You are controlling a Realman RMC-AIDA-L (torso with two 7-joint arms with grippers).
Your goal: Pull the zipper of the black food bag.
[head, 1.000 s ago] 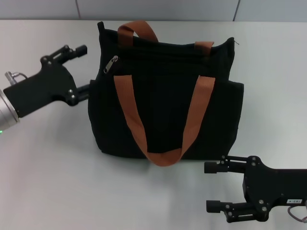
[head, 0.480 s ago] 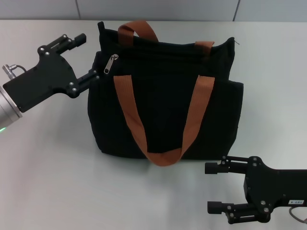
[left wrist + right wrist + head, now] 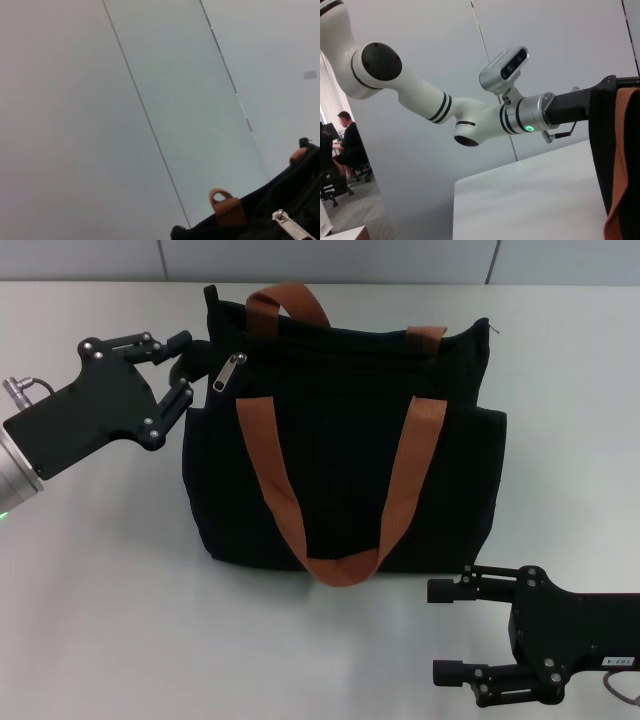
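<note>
Zipper pull (image 3: 229, 371) lies at the 10 o'clock top corner of the black food bag (image 3: 340, 440), tilted along the zip line, just toward 3 o'clock of the left end effector (image 3: 184, 365), whose open fingers flank that corner; right end effector (image 3: 450, 632) sits open and well apart.

In the head view the right pincer (image 3: 445, 632) at lower right is cut by the frame's right edge. The left wrist view shows only a lower-right corner of the black food bag (image 3: 260, 220), and its zipper (image 3: 292, 227) pull runs off the bottom edge.
</note>
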